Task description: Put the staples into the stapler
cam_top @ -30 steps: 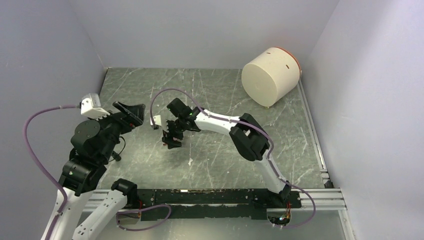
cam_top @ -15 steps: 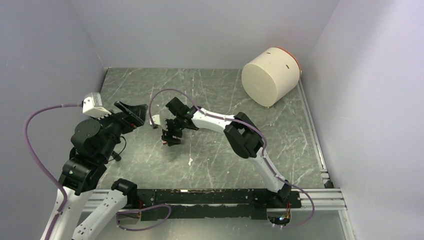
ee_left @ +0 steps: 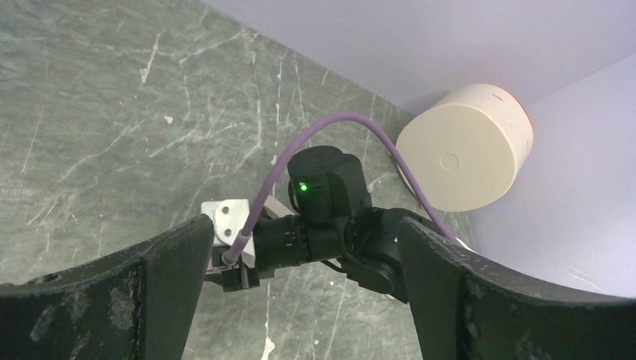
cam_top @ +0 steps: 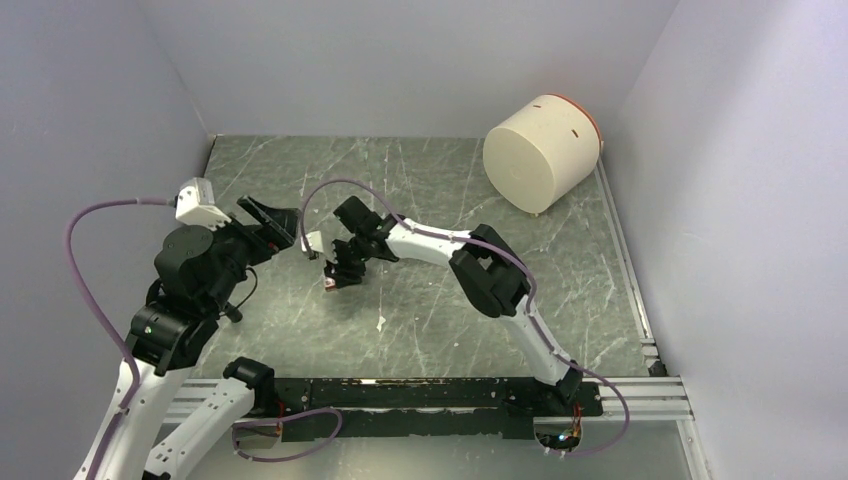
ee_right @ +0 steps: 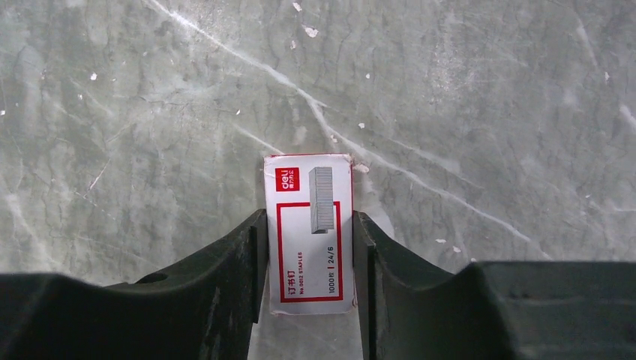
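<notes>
Clenching my right hand (ee_right: 309,221) on the staples box (ee_right: 308,234), gripped across its width, long axis pointing straight ahead of the hand.

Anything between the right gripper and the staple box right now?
Nothing visible. The staple box sits directly between the fingers of the right gripper, one finger against each long side. No stapler shows in any view, so the way onward to it cannot be judged.

The staples (ee_right: 309,251), a red-framed white box, sit in the right gripper (ee_right: 309,219).
</notes>
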You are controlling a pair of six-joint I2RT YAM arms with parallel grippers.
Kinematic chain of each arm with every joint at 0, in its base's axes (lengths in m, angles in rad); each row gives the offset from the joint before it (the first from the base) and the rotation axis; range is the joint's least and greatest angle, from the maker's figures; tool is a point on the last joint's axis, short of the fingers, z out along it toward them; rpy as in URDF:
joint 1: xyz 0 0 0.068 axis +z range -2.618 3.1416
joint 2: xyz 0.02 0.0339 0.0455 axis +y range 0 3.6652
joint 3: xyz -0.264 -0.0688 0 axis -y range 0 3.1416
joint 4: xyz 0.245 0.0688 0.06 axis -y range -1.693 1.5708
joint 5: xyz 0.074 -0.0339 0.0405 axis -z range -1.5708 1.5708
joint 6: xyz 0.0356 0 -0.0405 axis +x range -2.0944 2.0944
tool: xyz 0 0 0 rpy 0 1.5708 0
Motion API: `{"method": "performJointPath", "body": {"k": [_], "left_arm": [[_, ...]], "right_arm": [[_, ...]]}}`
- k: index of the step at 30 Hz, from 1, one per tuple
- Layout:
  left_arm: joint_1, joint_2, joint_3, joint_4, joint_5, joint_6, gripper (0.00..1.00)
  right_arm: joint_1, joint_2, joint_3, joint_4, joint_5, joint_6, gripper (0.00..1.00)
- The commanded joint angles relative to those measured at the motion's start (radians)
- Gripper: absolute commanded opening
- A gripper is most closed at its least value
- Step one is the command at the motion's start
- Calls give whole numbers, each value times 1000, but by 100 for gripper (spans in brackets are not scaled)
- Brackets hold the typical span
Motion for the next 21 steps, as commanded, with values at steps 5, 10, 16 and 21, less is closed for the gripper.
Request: {"method": "performJointPath", "body": {"k": [5,10,16,21], "left_arm": [[9,-1,36,-105,-75,-74,97],[9,21,24,-153,-57,-82,96],[9,39,-99,-110,69,-145,87],[10,81,-253,-12,198,-146,77]], "right_arm": [[-7,-155,-262,168,71,15,41],[-27,-285,-432,144,67,24,41],[-47,-451,-684,255,103,112,41],[-72,-553,-820,312,119,158,43]]}}
